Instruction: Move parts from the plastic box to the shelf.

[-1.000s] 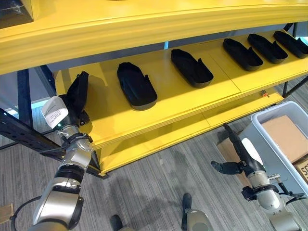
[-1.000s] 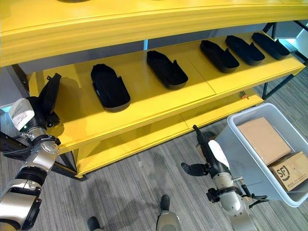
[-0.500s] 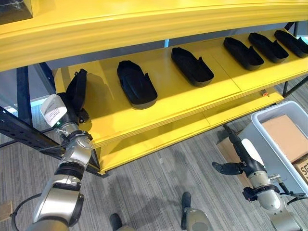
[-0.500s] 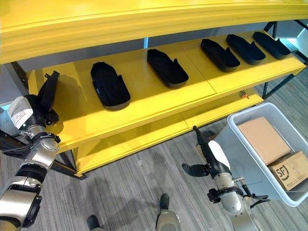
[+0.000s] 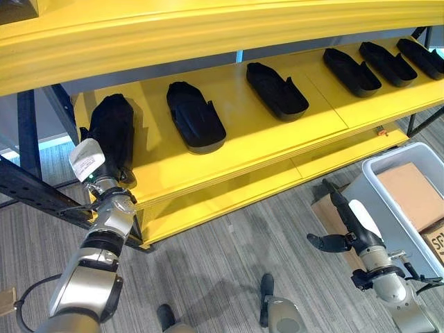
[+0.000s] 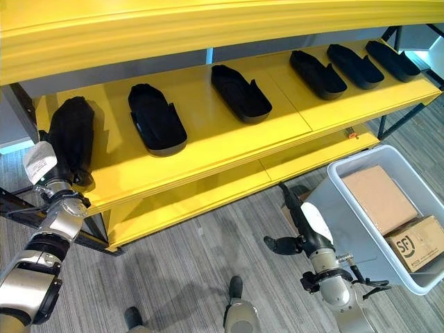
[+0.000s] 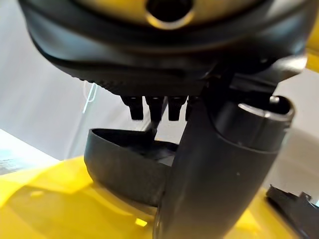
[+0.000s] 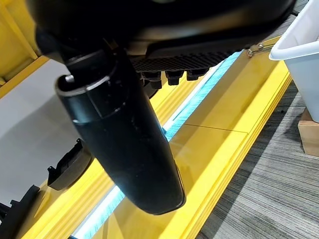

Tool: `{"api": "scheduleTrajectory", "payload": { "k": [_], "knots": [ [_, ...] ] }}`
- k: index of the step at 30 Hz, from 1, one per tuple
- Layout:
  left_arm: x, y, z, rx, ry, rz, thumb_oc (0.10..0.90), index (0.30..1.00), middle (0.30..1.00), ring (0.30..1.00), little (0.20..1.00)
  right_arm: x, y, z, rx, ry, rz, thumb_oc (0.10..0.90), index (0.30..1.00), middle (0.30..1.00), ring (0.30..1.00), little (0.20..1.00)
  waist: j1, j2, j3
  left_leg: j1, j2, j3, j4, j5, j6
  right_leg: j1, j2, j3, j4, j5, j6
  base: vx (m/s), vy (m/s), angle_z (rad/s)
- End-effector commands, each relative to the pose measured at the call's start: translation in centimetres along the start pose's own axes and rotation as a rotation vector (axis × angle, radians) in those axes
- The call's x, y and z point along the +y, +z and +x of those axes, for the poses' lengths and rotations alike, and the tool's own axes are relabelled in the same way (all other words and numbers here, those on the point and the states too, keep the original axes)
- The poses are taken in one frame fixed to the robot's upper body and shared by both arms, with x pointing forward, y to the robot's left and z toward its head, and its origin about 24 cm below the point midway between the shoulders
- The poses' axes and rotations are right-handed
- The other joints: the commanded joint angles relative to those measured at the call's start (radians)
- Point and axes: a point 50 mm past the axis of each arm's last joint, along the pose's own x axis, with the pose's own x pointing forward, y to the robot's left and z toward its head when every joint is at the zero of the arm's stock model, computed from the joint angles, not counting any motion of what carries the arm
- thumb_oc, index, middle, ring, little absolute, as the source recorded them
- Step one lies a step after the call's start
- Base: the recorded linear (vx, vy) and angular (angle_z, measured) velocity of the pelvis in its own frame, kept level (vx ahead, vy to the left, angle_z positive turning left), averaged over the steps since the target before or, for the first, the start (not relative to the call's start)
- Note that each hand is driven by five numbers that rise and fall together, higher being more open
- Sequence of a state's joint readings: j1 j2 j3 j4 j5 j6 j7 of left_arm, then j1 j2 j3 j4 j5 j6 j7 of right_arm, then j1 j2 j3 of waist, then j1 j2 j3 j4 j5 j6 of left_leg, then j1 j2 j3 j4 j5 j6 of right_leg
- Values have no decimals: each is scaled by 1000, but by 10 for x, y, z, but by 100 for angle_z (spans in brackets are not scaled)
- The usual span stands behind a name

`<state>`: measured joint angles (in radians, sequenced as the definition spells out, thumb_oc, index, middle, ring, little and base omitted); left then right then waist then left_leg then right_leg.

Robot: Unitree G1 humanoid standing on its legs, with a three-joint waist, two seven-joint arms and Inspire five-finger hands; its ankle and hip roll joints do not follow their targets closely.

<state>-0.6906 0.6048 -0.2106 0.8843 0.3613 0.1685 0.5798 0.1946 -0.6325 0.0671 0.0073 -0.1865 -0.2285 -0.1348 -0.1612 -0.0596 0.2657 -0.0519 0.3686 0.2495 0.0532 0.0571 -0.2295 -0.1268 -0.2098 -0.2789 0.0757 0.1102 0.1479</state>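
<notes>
The left hand (image 5: 94, 163) is raised at the left end of the yellow shelf (image 5: 257, 142), its fingers and thumb opening around the near end of a black part; in the left wrist view the thumb (image 7: 219, 164) stands in front of the part's dark rim (image 7: 124, 164) with the fingertips (image 7: 154, 107) reaching over it. The part lies on the shelf board with its hollow side up, long axis running from the shelf's front edge toward the back, near end at the hand and far end pointing away from the robot. It is a matte black, elongated, shell-like piece, narrower at the far end. To its right on the same board lie more black parts of the same kind, hollow side up: one just beside it (image 5: 195, 116), one further along (image 5: 277, 91), and three close together at the far right (image 5: 378, 64), all with long axes running roughly front to back, angled a little. The right hand (image 5: 347, 225) hangs low over the grey carpeted floor (image 5: 229, 277), fingers straight and thumb spread, holding nothing, next to the grey plastic box (image 6: 340, 182), which contains cardboard boxes (image 6: 378, 198).
</notes>
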Motion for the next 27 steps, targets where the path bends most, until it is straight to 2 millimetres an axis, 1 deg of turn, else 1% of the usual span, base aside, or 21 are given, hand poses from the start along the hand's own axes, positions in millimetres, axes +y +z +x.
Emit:
{"api": "scheduleTrajectory", "payload": {
  "k": [1, 5, 10, 17, 25, 27],
  "knots": [
    [46, 50, 21, -218, 200, -10, 900, 1000, 1000, 1000, 1000, -31, 29, 12, -169, -127, -35, 900, 1000, 1000, 1000, 1000, 2, -7, -67, -70, 57, 4, 88, 86, 22, 10, -70, 79, 257, -186, 40, 0, 0, 0],
    [44, 51, 17, -238, 196, -2, 900, 1000, 1000, 1000, 1000, -32, 29, 12, -163, -131, -37, 900, 1000, 1000, 1000, 1000, 4, -8, -66, -69, 56, 4, 89, 84, 23, 11, -71, 79, 256, -187, 39, 0, 0, 0],
    [33, 51, 8, -261, 153, -11, 900, 1000, 1000, 1000, 1000, -33, 27, 12, -151, -149, -33, 900, 1000, 1000, 1000, 1000, 6, -10, -62, -68, 55, 3, 89, 80, 25, 13, -72, 80, 255, -185, 39, 0, 0, 0],
    [26, 45, 1, -253, 117, -19, 900, 1000, 1000, 1000, 1000, -33, 26, 11, -139, -152, -26, 900, 1000, 1000, 1000, 1000, 9, -9, -62, -66, 53, 4, 89, 77, 27, 16, -72, 80, 250, -183, 38, 0, 0, 0],
    [15, 40, -4, -206, 66, -69, 900, 1000, 1000, 1000, 1000, -33, 23, 10, -122, -152, -21, 900, 1000, 1000, 1000, 1000, 8, -10, -63, -69, 53, 3, 88, 77, 28, 16, -70, 81, 248, -181, 37, 0, 0, 0],
    [10, 36, -5, -164, 49, -114, 900, 1000, 1000, 1000, 1000, -32, 22, 9, -118, -151, -18, 900, 1000, 1000, 1000, 1000, 6, -11, -62, -69, 53, 3, 89, 77, 29, 14, -70, 82, 247, -179, 37, 0, 0, 0]
  ]
}}
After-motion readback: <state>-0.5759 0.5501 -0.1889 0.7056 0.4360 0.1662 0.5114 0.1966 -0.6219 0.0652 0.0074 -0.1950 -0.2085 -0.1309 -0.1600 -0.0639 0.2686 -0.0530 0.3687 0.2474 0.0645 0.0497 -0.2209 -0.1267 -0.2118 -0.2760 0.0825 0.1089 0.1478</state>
